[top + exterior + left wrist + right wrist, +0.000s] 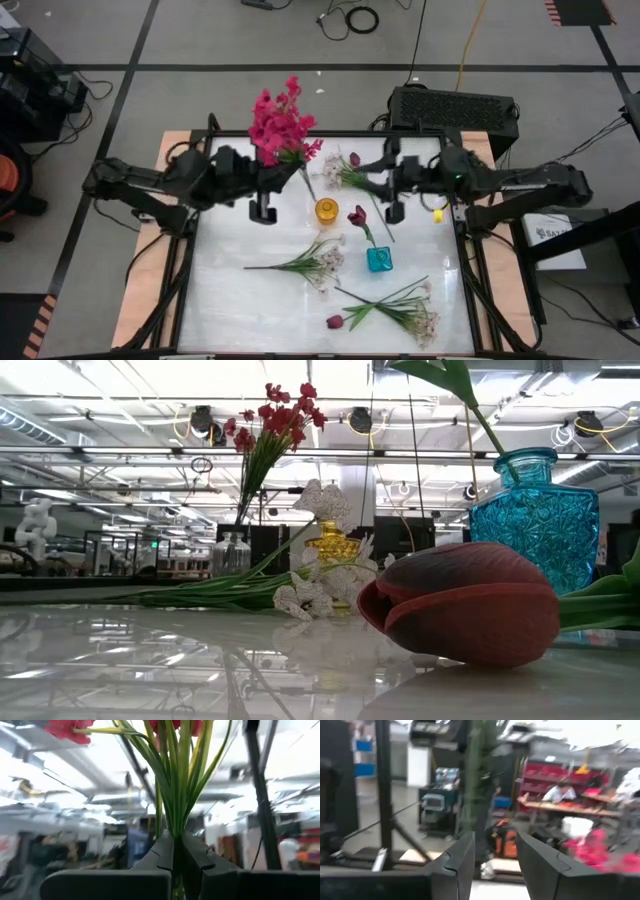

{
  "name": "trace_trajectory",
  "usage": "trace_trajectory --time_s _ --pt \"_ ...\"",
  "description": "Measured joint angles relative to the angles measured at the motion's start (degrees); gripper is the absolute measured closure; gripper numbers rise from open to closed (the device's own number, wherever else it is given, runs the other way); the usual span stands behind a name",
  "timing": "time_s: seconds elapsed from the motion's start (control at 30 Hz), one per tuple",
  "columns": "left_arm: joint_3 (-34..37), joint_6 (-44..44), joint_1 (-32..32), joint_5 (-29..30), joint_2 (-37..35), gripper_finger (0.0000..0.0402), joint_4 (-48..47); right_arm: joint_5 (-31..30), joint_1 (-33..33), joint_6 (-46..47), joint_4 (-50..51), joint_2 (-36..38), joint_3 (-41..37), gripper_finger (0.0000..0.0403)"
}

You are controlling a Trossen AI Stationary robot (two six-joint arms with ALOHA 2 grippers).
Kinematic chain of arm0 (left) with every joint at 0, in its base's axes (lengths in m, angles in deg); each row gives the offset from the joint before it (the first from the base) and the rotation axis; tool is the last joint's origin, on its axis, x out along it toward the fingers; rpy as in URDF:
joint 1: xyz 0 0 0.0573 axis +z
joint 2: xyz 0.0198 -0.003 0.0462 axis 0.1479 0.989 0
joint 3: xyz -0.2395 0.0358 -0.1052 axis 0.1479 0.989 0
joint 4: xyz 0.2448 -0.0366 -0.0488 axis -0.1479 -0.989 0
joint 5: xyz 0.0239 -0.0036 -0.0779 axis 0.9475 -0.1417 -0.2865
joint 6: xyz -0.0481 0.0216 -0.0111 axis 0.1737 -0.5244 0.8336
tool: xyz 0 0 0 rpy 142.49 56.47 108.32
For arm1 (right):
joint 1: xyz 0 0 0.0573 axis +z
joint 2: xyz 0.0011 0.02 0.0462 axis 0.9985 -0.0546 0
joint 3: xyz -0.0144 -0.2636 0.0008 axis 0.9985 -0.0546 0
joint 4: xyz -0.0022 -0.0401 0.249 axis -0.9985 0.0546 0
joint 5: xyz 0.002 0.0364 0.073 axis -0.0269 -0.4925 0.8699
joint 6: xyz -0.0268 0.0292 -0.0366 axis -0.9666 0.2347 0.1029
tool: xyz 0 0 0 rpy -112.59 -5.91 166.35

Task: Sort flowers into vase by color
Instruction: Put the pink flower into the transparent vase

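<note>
Magenta-pink flowers [280, 122] stand bunched just left of the table's middle, and the left gripper [177, 851] holds their green stems [176, 780], jaws closed tight on the bundle. In the low view this bunch shows above a clear glass vase [231, 552].

Right gripper [492, 865] sits just right of the table's middle; a green stem [472, 780] runs up between its fingers [457, 865], jaws part-way apart. Cannot tell whether they actually clamp it. High view shows a white-blossom sprig with a maroon bud [350, 170] lying just beside that gripper.

Amber vase [327, 211] stands mid-table, no flower in it as seen from above. Blue vase [379, 259] stands near it to the right and carries one maroon tulip [358, 215].

Loose on the table: a white sprig [310, 262] in the middle, and a white sprig crossed with a maroon tulip near the front edge.
</note>
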Motion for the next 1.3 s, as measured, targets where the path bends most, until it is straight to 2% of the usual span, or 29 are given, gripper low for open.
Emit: trace_trajectory --time_s 0.1,0.2,0.27,0.43,1.03,1.3 --pt "0.00 1.50 2.04 -4.24 2.34 0.0388 4.79 -0.28 1.81 0.04 4.69 -4.46 4.35 0.0266" --pt "0.00 1.68 2.75 -6.56 3.94 0.0388 7.29 -3.41 3.08 -0.26 8.33 -8.07 8.38 0.0266" --pt "0.00 2.93 2.67 -7.01 4.22 0.0388 7.61 -5.04 3.71 -0.85 9.99 -9.93 10.04 0.0264" --pt "0.00 2.96 2.64 -7.96 4.20 0.0388 7.04 -4.59 4.11 -1.75 10.34 -12.99 11.96 0.0249" --pt "0.02 1.43 2.86 -8.60 2.40 0.0388 4.01 -4.13 6.06 -3.44 11.47 -13.25 12.35 0.0271" --pt "0.02 1.43 2.86 -8.60 2.82 0.0388 4.43 -4.22 5.95 -3.05 10.26 -13.25 12.35 0.0320"
